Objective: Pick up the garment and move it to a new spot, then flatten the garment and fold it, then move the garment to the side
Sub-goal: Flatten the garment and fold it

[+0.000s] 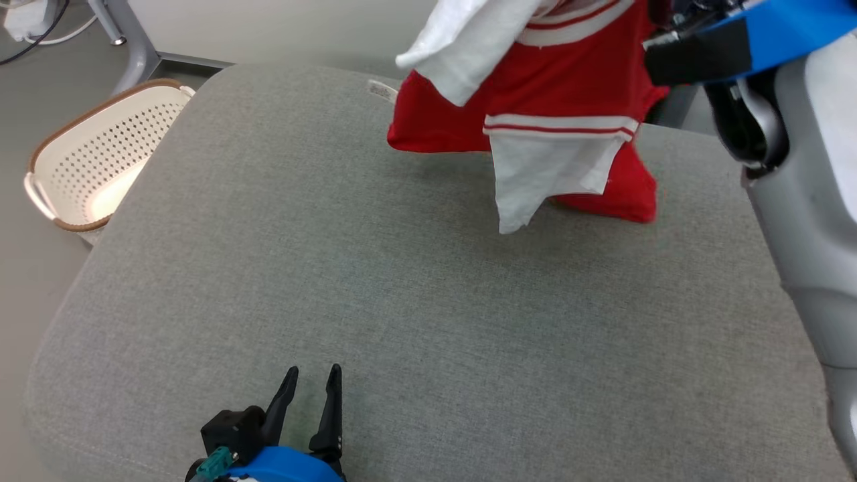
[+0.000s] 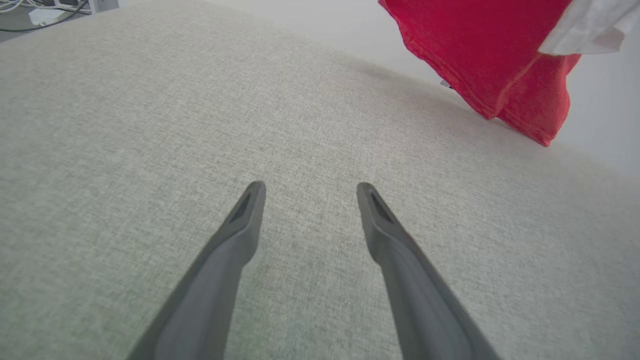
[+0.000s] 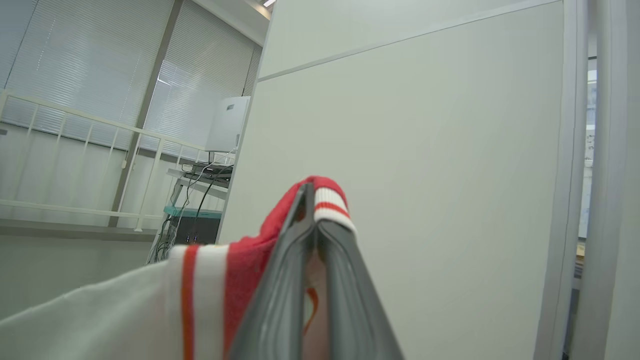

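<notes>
Item 1: grey fabric cushion (image 1: 335, 281), broad, with rounded corners; my work surface.
Item 2: red-and-white garment (image 1: 569, 80), hanging over the cushion's far right part, pinched between my right gripper's (image 3: 312, 200) closed fingers.
Item 3: my left gripper (image 1: 314, 369), low at the near edge, fingers parted, holding nothing.
Item 4: perforated cream basket (image 1: 94, 167), on the floor to the left.
Item 5: pale partition wall (image 3: 425, 150) and window blinds (image 3: 75, 60).
</notes>
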Tool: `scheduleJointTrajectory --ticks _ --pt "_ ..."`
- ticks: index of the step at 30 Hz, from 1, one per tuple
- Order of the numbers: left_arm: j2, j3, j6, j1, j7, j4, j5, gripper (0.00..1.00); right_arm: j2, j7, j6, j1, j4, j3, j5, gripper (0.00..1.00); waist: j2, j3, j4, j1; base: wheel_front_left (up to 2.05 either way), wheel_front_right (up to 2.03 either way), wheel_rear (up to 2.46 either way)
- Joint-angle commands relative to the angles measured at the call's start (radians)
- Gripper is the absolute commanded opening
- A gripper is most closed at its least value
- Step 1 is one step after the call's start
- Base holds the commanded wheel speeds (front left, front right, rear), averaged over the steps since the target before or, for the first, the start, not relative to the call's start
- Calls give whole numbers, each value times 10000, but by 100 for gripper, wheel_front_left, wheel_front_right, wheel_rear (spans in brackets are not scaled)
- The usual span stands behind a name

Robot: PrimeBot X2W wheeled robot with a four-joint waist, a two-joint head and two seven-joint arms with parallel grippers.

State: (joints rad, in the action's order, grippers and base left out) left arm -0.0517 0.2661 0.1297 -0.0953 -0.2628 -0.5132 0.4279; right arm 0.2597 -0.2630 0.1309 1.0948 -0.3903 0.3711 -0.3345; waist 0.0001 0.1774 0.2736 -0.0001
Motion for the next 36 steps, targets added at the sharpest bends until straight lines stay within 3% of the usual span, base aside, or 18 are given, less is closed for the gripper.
scheduleJointTrajectory --ticks 1,8,14,15,16,22,28,33,36 --pt "16 -87 14 50 -26 4 -69 100 306 -13 -3 -629 73 125 -197 0 -1 -60 -166 1 0 0 0" --pt "11 -218 14 159 -28 139 -179 100 2280 -13 -3 -3934 -352 778 -1713 0 -1 -115 -1159 1 0 0 0" --pt "7 -175 14 -107 -26 203 -236 100 3041 -13 -2 -6261 -1661 714 -2659 0 -1 -235 -1760 1 0 0 0" --pt "7 -176 14 -116 -28 190 -239 100 3071 -13 -2 -6514 -2018 695 -2689 33 -1 -263 -1834 1 0 0 0" --pt "7 -189 14 -105 -26 175 -238 100 3047 -10 -3 -6674 -2443 671 -2715 100 -1 -288 -1904 1 0 0 0" --pt "7 -275 14 49 -26 100 -317 100 2440 -24 -2 -6479 -3484 -643 -1762 100 -1 -299 -2196 1 0 0 0" --pt "5 -283 14 86 -26 36 -331 100 988 -22 -2 -7035 -1887 -2296 241 100 -1 -251 -2263 1 0 0 0" --pt "8 -201 14 45 -26 1 -285 100 125 -22 -2 -7860 -519 -1604 1171 100 -1 -202 -2198 1 0 0 0" --pt "7 -186 15 27 -26 -11 -255 100 -26 -24 -3 -8105 -286 -1205 1435 100 -1 -193 -2179 1 0 0 0"
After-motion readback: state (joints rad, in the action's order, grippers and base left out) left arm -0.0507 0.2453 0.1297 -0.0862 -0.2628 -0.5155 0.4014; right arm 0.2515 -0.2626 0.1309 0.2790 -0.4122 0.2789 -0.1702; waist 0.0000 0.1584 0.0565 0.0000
